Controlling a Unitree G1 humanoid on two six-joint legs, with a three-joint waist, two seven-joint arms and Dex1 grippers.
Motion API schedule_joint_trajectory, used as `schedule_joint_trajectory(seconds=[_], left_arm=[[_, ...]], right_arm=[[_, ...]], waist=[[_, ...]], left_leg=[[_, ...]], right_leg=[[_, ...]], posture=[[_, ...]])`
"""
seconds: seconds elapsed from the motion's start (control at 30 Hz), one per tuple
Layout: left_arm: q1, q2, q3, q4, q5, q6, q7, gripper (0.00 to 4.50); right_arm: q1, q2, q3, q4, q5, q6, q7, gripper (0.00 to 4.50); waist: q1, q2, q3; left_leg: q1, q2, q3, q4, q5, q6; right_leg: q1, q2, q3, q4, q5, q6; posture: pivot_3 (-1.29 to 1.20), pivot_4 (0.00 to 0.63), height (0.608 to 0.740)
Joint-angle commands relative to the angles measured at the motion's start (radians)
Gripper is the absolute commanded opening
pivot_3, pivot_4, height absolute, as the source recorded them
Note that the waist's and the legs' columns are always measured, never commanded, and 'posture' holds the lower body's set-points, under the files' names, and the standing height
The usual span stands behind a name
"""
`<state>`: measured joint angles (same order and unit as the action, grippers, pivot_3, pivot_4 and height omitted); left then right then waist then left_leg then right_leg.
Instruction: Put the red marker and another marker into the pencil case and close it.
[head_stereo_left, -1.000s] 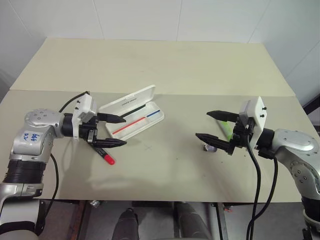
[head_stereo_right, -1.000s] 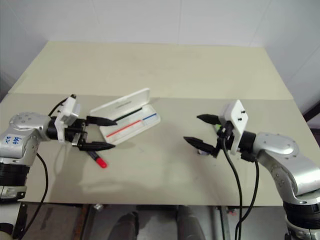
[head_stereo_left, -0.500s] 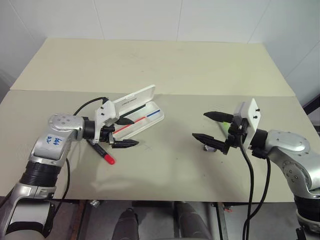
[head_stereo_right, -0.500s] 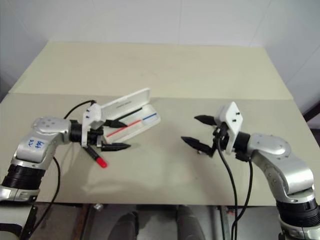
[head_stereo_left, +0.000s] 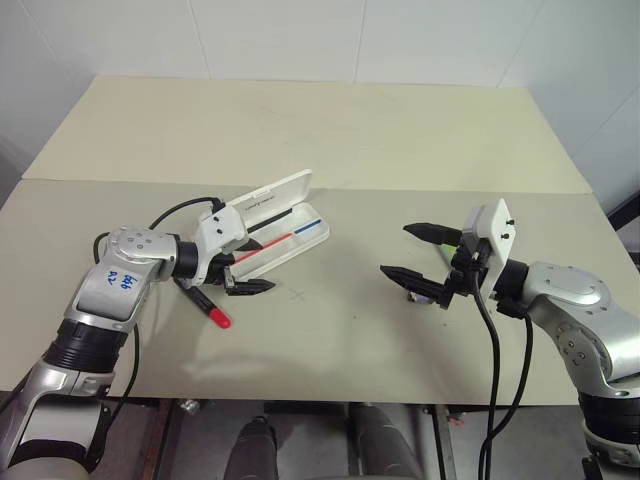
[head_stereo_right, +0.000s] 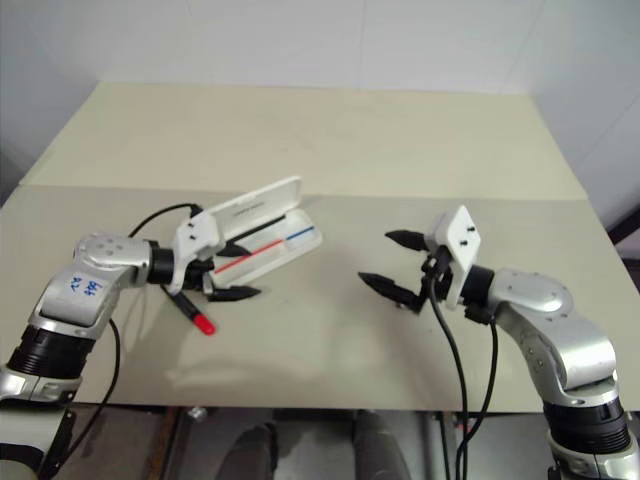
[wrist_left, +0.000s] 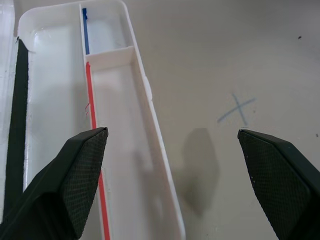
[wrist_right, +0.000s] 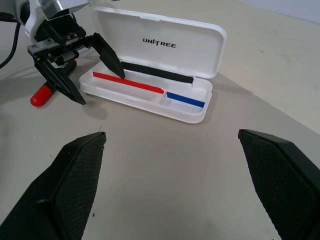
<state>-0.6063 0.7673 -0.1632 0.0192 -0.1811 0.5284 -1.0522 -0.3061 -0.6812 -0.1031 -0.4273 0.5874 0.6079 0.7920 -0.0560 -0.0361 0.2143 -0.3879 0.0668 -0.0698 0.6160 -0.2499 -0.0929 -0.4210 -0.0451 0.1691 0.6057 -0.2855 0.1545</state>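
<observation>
Beige desk (head_stereo_left: 330, 130), white walls behind. Pencil case (head_stereo_left: 270, 222) lid up, left of centre. Left tool (head_stereo_left: 248, 265) wide, empty, one finger over case tray. Red marker (head_stereo_left: 208, 308) just beside it toward front edge. Right tool (head_stereo_left: 412, 252) wide, empty; green marker (head_stereo_left: 452, 247) mostly hidden behind it.

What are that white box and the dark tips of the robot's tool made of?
The white rectangular pencil case looks like hard, glossy plastic: thin moulded walls, rounded corners, soft reflections. The left tool's black fingertips carry a fine cross-hatched, matte texture, probably rubber or textured plastic; the look alone can't settle which.
</observation>
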Motion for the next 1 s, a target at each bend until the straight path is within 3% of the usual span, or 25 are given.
schedule_joint_trajectory(seconds=[0.03, 0.67, 1.0], left_arm=[[-0.028, 0.014, -0.022, 0.001, 0.022, -0.026, -0.032, 4.47], [-0.167, -0.005, -0.136, 0.174, 0.179, -0.102, -0.086, 4.47], [-0.192, -0.017, -0.208, 0.216, 0.247, -0.124, -0.146, 4.47]], right_arm=[[0.002, 0.007, -0.006, -0.024, 0.003, -0.019, -0.005, 4.50], [-0.001, 0.008, -0.006, -0.037, 0.011, -0.006, -0.009, 4.50], [-0.048, -0.047, -0.018, -0.009, 0.036, 0.028, 0.034, 4.50]], waist=[[0.000, 0.000, 0.000], [0.000, 0.000, 0.000], [0.000, 0.000, 0.000]], left_leg=[[0.000, 0.000, 0.000, 0.000, 0.000, 0.000], [0.000, 0.000, 0.000, 0.001, 0.000, 0.000], [0.000, 0.000, 0.000, 0.001, 0.000, 0.000]], right_leg=[[0.000, 0.000, 0.000, 0.000, 0.000, 0.000], [0.000, 0.000, 0.000, 0.001, 0.000, 0.000], [0.000, 0.000, 0.000, 0.001, 0.000, 0.001]], posture=[[0.00, 0.150, 0.740], [0.00, 0.150, 0.740], [0.00, 0.150, 0.740]])
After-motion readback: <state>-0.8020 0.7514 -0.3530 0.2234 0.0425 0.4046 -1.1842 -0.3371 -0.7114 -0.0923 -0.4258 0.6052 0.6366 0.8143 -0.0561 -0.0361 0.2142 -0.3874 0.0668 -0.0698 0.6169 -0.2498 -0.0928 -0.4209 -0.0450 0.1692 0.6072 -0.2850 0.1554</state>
